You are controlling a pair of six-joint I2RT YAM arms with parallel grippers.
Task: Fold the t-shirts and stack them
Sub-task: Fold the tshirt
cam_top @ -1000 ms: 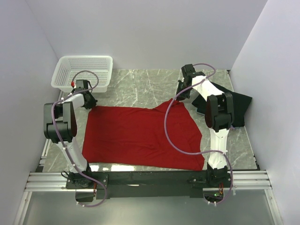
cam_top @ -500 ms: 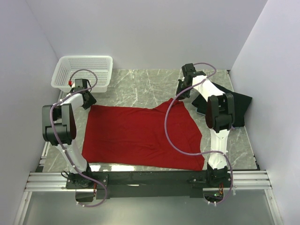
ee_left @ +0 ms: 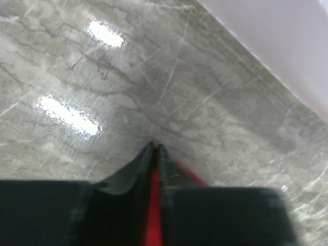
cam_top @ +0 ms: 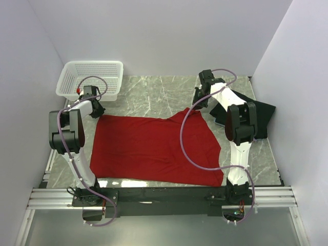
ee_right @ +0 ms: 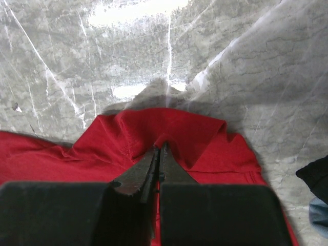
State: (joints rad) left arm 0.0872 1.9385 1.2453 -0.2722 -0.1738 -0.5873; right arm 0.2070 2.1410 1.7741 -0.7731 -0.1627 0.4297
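Red t-shirt [cam_top: 154,148] lies flat mid-frame, not folded yet; left claw [ee_left: 154,147] pinches its upper-left corner, right claw [ee_right: 160,148] its upper-right corner. Black t-shirt [cam_top: 260,114] sits at right edge. Folding and stacking both left to do.

red t-shirt [cam_top: 154,148]: spread flat, frame centre, upper-right corner bunched | black t-shirt [cam_top: 259,115]: right edge, partly hidden

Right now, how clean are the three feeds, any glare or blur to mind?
Left wrist: two glare patches on the table at upper left; the left gripper is blurred, close to the lens. Right wrist: a broad glare band along the top; the red shirt is sharp, the right gripper soft. Top external: even light, sharp, no glare on the shirt.
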